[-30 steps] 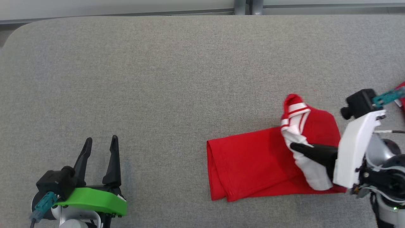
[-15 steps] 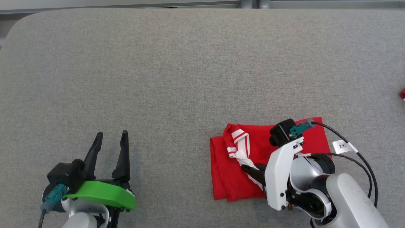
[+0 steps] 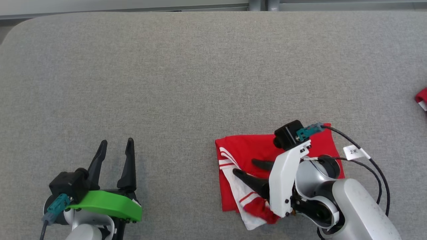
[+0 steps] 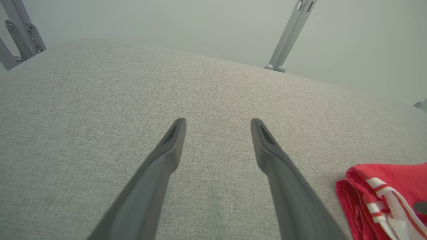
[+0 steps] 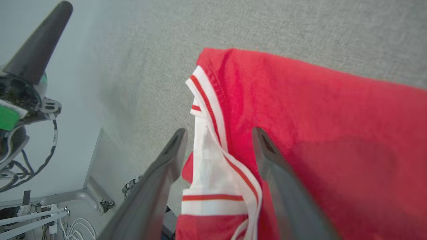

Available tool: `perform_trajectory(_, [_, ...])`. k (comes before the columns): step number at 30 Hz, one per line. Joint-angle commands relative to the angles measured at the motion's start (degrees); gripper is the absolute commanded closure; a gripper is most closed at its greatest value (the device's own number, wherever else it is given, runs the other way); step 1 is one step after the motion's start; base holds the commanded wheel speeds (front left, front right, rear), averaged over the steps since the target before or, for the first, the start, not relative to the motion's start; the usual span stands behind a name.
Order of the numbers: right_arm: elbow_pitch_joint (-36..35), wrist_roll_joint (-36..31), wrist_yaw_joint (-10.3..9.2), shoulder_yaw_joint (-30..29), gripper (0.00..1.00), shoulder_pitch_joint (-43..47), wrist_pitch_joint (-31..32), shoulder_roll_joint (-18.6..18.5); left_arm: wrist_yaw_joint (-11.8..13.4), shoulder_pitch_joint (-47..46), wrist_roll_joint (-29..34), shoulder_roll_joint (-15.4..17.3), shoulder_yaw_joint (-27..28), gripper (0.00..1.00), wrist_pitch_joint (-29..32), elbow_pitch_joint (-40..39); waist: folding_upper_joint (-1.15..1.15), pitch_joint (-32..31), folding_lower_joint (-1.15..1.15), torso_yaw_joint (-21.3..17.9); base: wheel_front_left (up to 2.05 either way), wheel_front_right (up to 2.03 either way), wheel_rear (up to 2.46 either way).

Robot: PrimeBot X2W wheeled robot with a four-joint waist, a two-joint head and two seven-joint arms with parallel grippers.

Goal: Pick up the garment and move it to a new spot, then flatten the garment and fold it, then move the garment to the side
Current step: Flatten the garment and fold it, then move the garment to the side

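Lying folded on the grey table (image 3: 166,66), near the front edge on the robot's right: one red garment (image 3: 247,148), with its white striped trim (image 3: 241,193) at the left end.

Right gripper (image 3: 244,166): fingers now spread apart over the trim it was pinching a moment ago, nothing clasped.

Garment: flatter than before, with the trim fallen toward the front edge.

Left gripper (image 3: 116,141): jaws wide and empty, well left of the garment, unchanged.

Another red item (image 3: 421,96): at the table's right edge.
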Motion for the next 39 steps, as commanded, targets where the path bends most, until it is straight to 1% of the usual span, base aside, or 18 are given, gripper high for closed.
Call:
perform_trajectory(1, [-0.97,0.85,0.02,-0.52,0.0,-0.26,-0.69,0.13,0.23,0.38,-0.39,0.36,0.26,0.0,-0.16,-0.14,0.51,-0.15,0.0,-0.25,0.0,0.0,0.0])
perform_trajectory(4, [-5.81,2.61,0.02,-4.16,0.0,0.69,-2.46,0.19,0.93,1.5,-0.55,0.82,0.8,0.0,-0.3,-0.95,0.51,-0.63,0.0,-0.79,0.0,0.0,0.0])
perform_trajectory(6, [-8.8,3.7,0.02,-7.18,0.0,1.65,-2.03,-0.86,1.41,2.14,-0.57,1.04,1.09,0.0,-0.33,-1.78,0.51,-0.85,0.0,-0.99,0.0,0.0,0.0])
perform_trajectory(9, [-12.66,4.73,0.02,-11.89,0.0,3.46,0.62,-4.31,2.07,2.99,-0.77,1.33,1.35,0.0,-0.23,-3.1,0.51,-0.87,0.0,-1.26,0.0,0.0,0.0])
perform_trajectory(12, [-14.71,5.68,0.02,-16.41,0.0,5.6,5.45,-9.36,2.54,3.34,-0.63,1.56,1.5,0.0,0.03,-4.53,0.51,-0.21,0.0,-1.26,0.0,0.0,0.0])
perform_trajectory(14, [-14.97,6.12,0.02,-19.21,0.0,6.7,8.48,-12.67,2.78,3.07,-0.43,1.56,1.39,0.0,0.2,-5.31,0.51,0.37,0.0,-1.07,0.0,0.0,0.0])
perform_trajectory(16, [-14.52,6.78,0.02,-21.17,0.0,7.6,11.34,-15.21,2.77,2.5,-0.3,1.57,1.33,0.0,0.22,-5.87,0.51,1.08,0.0,-0.82,0.0,0.0,0.0])
perform_trajectory(19, [-13.36,7.6,0.02,-23.06,0.0,7.59,13.96,-17.7,2.65,1.74,-0.36,1.2,1.19,0.0,0.24,-6.21,0.51,2.36,0.0,-0.4,0.0,0.0,0.0])
perform_trajectory(21, [-12.53,8.16,0.02,-23.33,0.0,7.2,14.32,-17.65,2.51,1.48,-0.27,1.05,1.05,0.0,0.2,-6.13,0.51,2.77,0.0,-0.22,0.0,0.0,0.0])
perform_trajectory(23, [-9.87,8.26,0.02,-22.84,0.0,5.4,14.68,-17.65,2.08,0.85,-0.11,0.53,0.53,0.0,0.08,-5.68,0.51,3.71,0.0,0.48,0.0,0.0,0.0])
perform_trajectory(28, [-4.65,6.48,0.02,-19.71,0.0,2.95,14.99,-16.41,1.6,-0.45,0.0,-0.32,0.04,0.0,-0.13,-4.67,0.51,4.32,0.0,1.63,0.0,0.0,0.0])
perform_trajectory(31, [-0.5,6.1,0.02,-18.33,0.0,1.18,14.23,-14.41,1.32,-0.8,0.09,-0.81,-0.26,0.0,-0.19,-3.92,0.51,4.2,0.0,2.17,0.0,0.0,0.0])
perform_trajectory(33, [1.91,5.95,0.02,-17.42,1.0,0.11,13.14,-13.69,1.12,-1.48,0.17,-1.15,-0.51,0.0,-0.3,-3.63,0.51,4.17,0.0,2.5,0.0,0.0,0.0])
perform_trajectory(36, [4.0,7.68,0.02,-16.3,1.0,-0.59,12.35,-12.97,0.88,-1.63,0.23,-1.4,-0.85,0.0,-0.42,-3.05,0.51,3.77,0.0,2.66,0.0,0.0,0.0])
perform_trajectory(39, [4.67,9.6,0.02,-17.18,1.0,-1.42,11.8,-13.2,0.88,-1.27,0.12,-1.18,-0.54,0.0,-0.55,-2.56,0.51,3.14,0.0,2.04,0.0,0.0,0.0])
